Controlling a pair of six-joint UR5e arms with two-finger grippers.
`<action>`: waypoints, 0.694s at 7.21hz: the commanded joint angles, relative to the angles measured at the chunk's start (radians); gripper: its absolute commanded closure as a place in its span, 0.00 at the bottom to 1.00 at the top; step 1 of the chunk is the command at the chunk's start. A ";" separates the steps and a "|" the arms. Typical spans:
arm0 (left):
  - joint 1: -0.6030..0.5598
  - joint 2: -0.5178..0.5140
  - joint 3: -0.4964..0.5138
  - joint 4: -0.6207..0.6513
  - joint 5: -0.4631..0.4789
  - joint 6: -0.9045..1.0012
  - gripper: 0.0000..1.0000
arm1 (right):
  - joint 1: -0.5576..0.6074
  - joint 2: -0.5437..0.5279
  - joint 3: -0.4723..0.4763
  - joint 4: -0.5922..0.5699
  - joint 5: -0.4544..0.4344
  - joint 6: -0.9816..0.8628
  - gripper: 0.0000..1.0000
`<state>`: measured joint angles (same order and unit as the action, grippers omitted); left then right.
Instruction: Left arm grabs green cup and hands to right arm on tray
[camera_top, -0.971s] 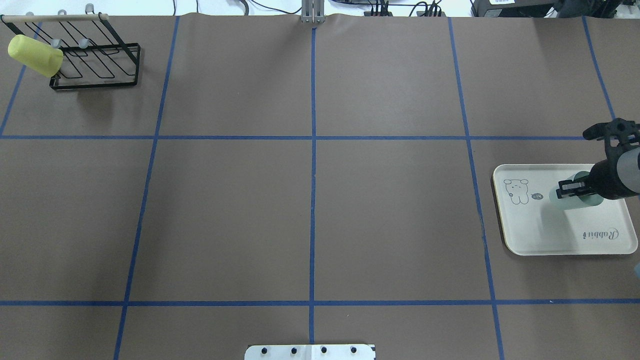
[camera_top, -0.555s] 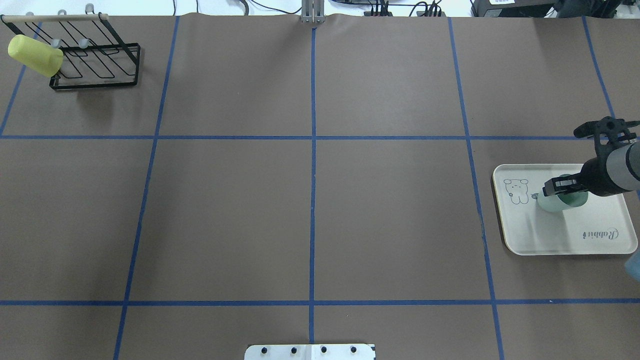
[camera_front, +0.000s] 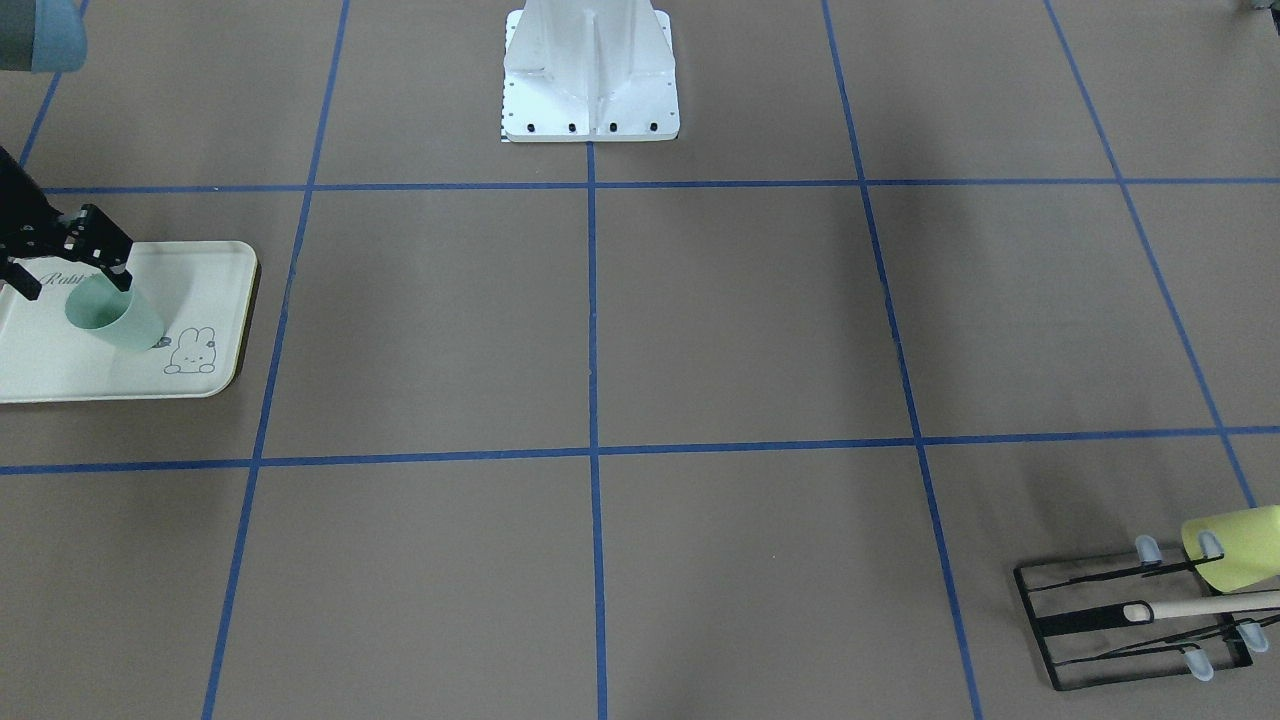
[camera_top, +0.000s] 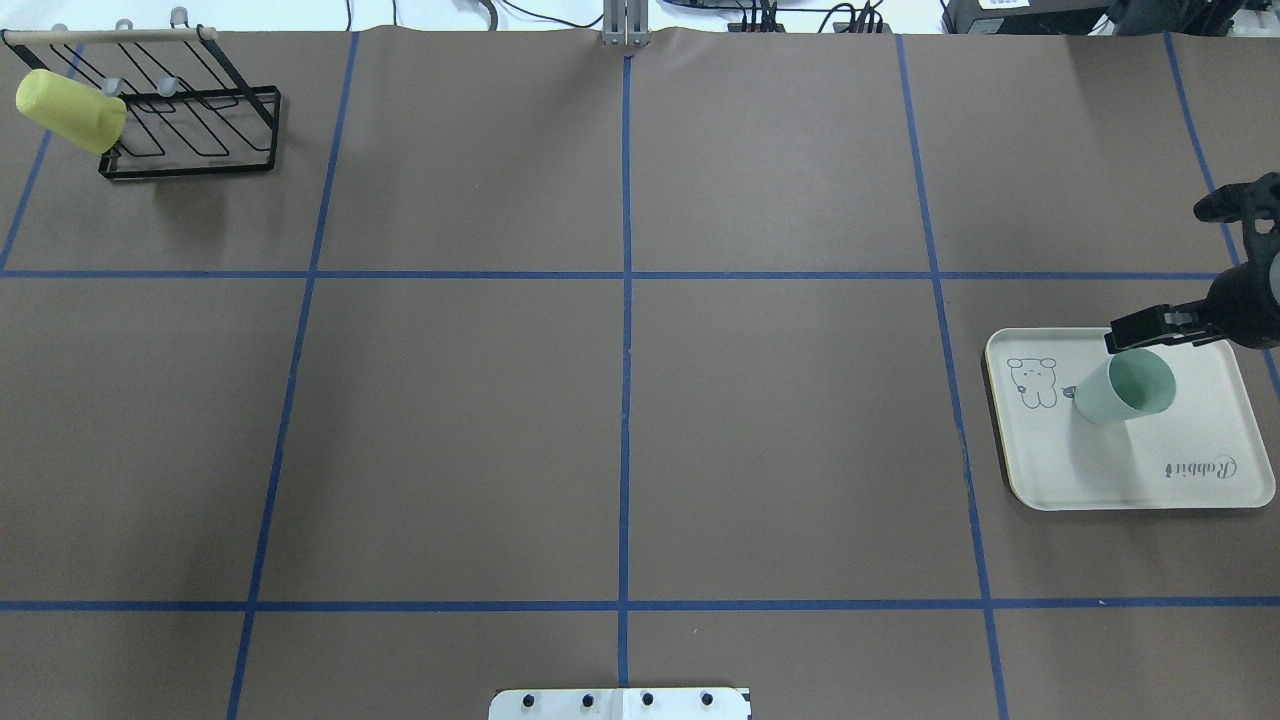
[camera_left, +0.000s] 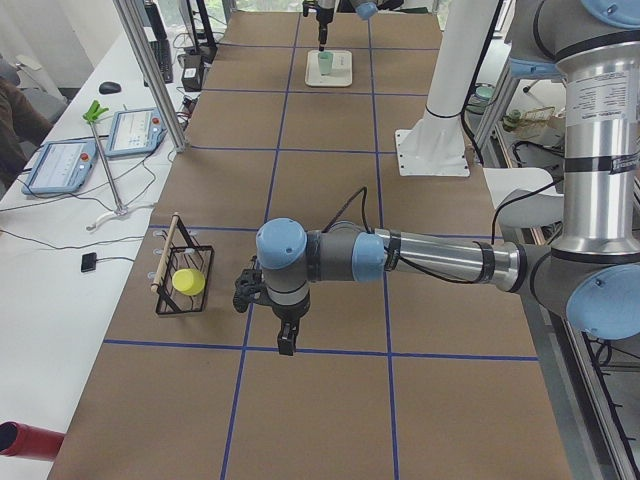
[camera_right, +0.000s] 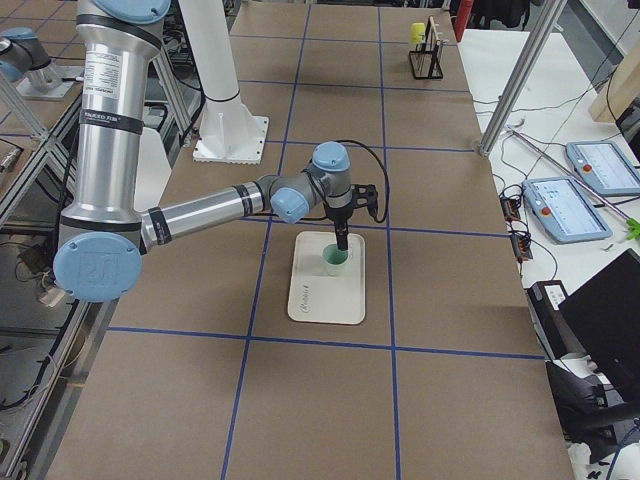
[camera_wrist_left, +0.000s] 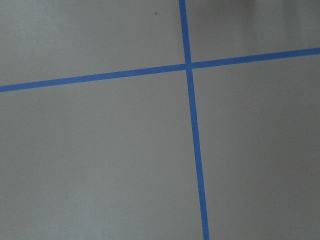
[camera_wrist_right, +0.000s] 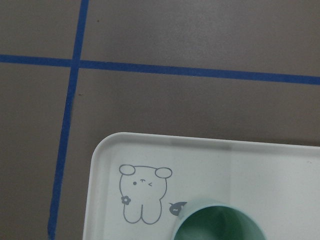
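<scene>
One green cup (camera_top: 1125, 388) is standing upright, mouth up, on one cream tray (camera_top: 1060, 470) at the right edge of the table (camera_top: 620, 400) in the overhead view. The cup is sitting just beside the tray's bunny drawing (camera_top: 1032, 382), and the word "Rabbit" (camera_top: 1200, 468) is showing on the bare part beyond it.

Two arms are showing in the side views. One yellow-green cup (camera_top: 70, 97) is lying tilted on one black wire rack (camera_top: 190, 130) at the far left corner, well apart from the tray. One white base plate (camera_front: 590, 70) is sitting at the robot's edge of the table. Brown paper with a grid of blue tape lines is covering the tabletop.

The right gripper (camera_front: 72, 280) is hanging directly over the green cup, pointing down. Its jaws are spreading wide, one finger on each side of the cup's mouth, and they are gripping nothing. How far above the rim the fingertips are sitting, and whether one is brushing it, cannot be told. The right wrist view is looking down on the cup's open mouth and the tray corner.

The left gripper (camera_left: 285, 345) is hovering over bare table near a crossing of tape lines, toward the table's left end. It is appearing only in the left side view, so how far its jaws are parting cannot be told.
</scene>
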<state>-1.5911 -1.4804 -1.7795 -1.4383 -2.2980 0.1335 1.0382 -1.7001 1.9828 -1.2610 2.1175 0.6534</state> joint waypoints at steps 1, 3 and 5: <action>0.000 0.000 0.000 -0.001 0.000 0.000 0.00 | 0.158 -0.047 0.002 -0.098 0.047 -0.302 0.00; 0.000 0.000 0.002 -0.002 0.000 0.000 0.00 | 0.366 -0.094 -0.063 -0.184 0.143 -0.659 0.00; 0.002 0.002 0.002 -0.001 0.000 0.000 0.00 | 0.506 -0.185 -0.073 -0.189 0.144 -0.778 0.00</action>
<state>-1.5903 -1.4799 -1.7780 -1.4394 -2.2979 0.1335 1.4526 -1.8348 1.9175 -1.4400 2.2546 -0.0515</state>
